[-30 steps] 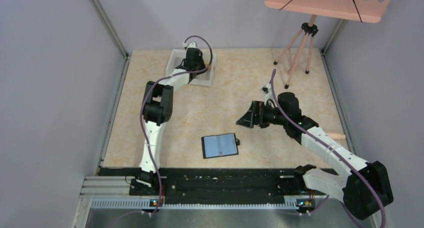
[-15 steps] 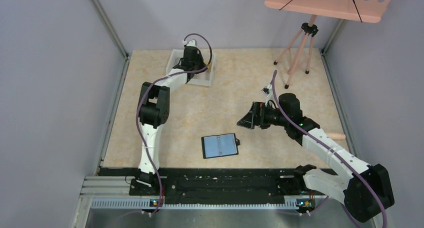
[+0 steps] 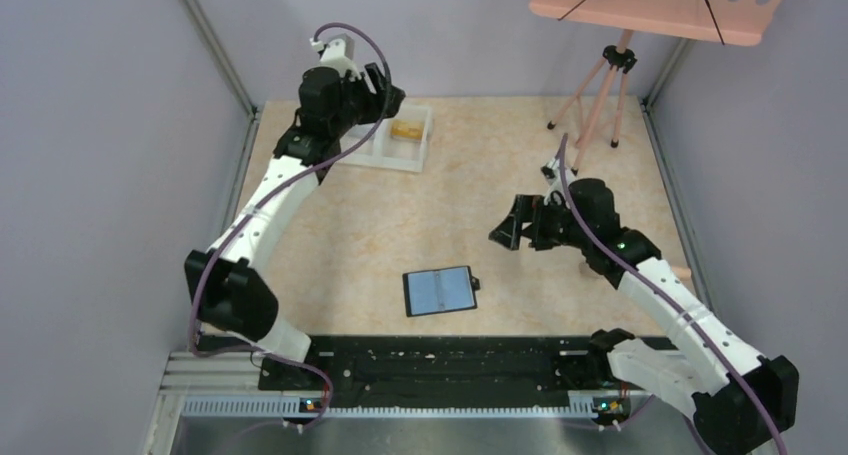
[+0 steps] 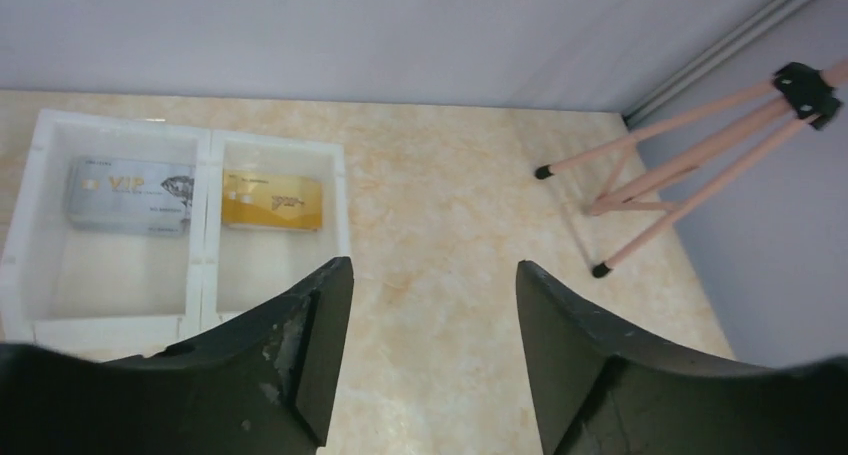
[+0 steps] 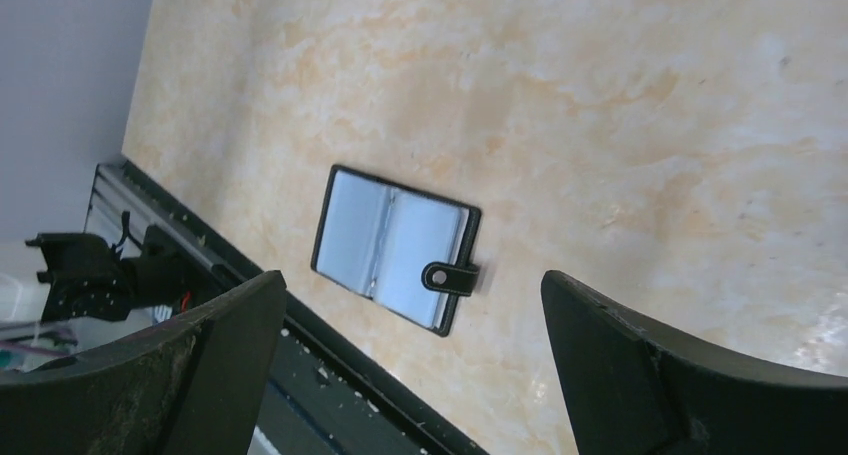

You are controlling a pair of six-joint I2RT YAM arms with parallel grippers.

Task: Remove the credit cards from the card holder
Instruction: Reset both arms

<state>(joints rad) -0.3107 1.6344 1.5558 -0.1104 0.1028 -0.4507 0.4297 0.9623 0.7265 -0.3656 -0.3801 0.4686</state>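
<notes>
White plastic is your landmark: the tray (image 4: 203,235) at the far side of the table (image 3: 470,185), with two compartments side by side. In the left wrist view you can see a silver credit card (image 4: 130,195) lying flat in the tray's left compartment and a gold credit card (image 4: 272,199) lying flat in its right one, each against the far wall.

Your left gripper (image 4: 430,275) hangs above the tray. Its jaws stand partly apart with nothing between them, and only bare table shows through the gap, just right of the tray.

The card holder (image 3: 440,291) lies flat on the table well apart from the tray, towards the arm bases and a little to the right. It is spread open with its blue-grey faces up, a fold down the middle and a snap tab on one edge.

Your right gripper (image 5: 412,285) is up off the table, right of the tray and nearer the bases. Its jaws are spread wide and hold nothing, and the holder shows below them.

A pink tripod (image 3: 600,95) stands well right of the tray.
</notes>
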